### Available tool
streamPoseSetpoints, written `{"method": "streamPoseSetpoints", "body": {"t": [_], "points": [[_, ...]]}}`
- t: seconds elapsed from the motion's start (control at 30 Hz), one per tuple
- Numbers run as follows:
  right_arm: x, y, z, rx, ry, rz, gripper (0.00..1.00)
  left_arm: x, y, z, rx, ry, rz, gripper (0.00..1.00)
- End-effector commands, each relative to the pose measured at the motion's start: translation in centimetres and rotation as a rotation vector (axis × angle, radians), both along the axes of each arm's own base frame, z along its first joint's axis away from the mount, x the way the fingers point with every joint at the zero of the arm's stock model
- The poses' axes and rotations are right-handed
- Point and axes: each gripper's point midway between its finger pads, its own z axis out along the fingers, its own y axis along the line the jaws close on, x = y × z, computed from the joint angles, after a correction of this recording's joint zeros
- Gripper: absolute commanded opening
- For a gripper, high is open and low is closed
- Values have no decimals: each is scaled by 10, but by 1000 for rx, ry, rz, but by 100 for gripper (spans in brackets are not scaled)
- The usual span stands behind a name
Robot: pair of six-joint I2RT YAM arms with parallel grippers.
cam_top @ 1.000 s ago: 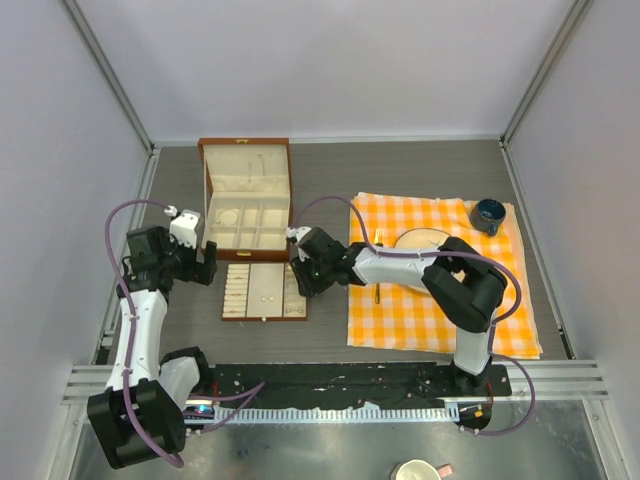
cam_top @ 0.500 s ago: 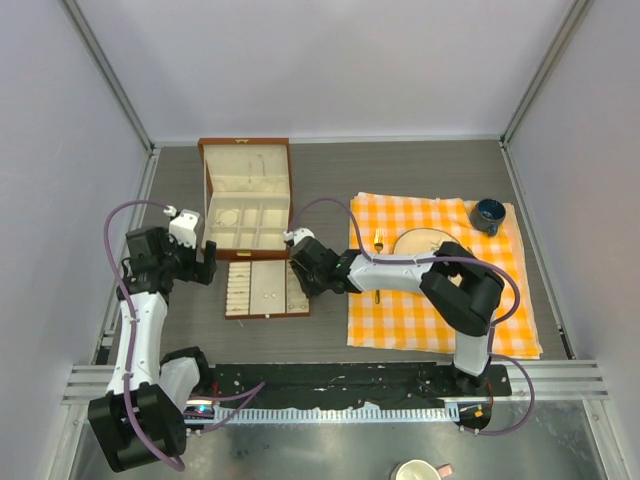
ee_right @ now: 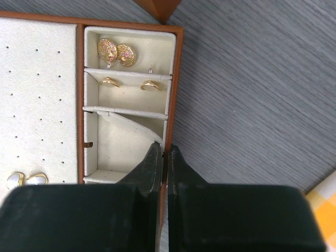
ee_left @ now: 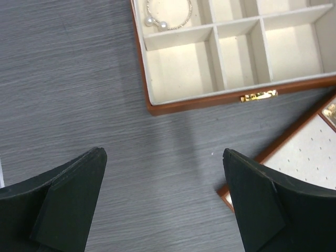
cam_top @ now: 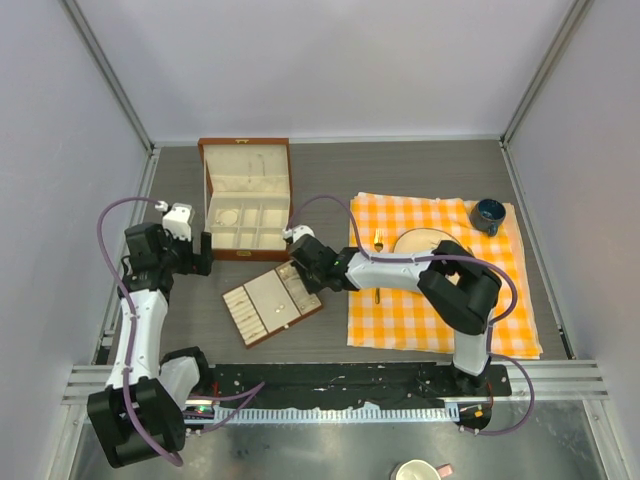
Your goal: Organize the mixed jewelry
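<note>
Since a second ago the tray point(cam_top: 270, 305) has swung from square below the jewelry box to a slant, its compartment end drawn toward the right hand point(ee_right: 163, 150). That hand's fingers have come together and now pinch the tray's outer wall, one finger inside the nearest cream compartment and the other outside over the table point(ee_right: 252, 79).

The jewelry lies in two places. In the tray, the right wrist view shows two round gold earrings point(ee_right: 107, 51) in the farthest compartment and two gold rings point(ee_right: 109, 82) in the next. A pair of pearl-like studs point(ee_right: 37, 179) sits on the perforated cream panel beside them. The compartment with the finger in it shows a fold of lining. The studs can be made out from above as small pale dots.

The left wrist view shows the thin silver bracelet point(ee_left: 163, 24), with a pearl at each end, lying in a corner compartment at the left end of the jewelry box point(ee_left: 210, 100). The compartments beside it show bare lining. The left hand point(ee_left: 163, 155) hovers over the table near the box's front left corner, its fingers spread wide and gripping nothing.

Only the top view shows the box's raised lid point(cam_top: 245, 165). To the right it shows an orange checked cloth point(cam_top: 440, 305) carrying a plate point(cam_top: 416, 241), a gold fork point(cam_top: 378, 239) and a dark blue cup point(cam_top: 489, 214).
</note>
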Motion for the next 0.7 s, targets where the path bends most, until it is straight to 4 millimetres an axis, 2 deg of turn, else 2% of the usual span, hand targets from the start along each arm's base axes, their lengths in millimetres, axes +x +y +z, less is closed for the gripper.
{"method": "streamPoseSetpoints", "body": {"t": [0.0,0.27,0.37,0.5,0.67], "points": [[-10,-23,7,-84,31,14,1,29,13,29,-10,-104,87,99],[-13,-24,33,-51,24,49,1,60,34,37,-13,-143,198,99],[-14,-23,43,-41,30,63,1,76,43,31,-16,-135,237,99],[-13,-20,68,-10,4,69,1,101,53,18,-36,-109,285,99],[-6,-24,88,10,-26,50,1,125,62,16,-73,-132,344,99]]}}
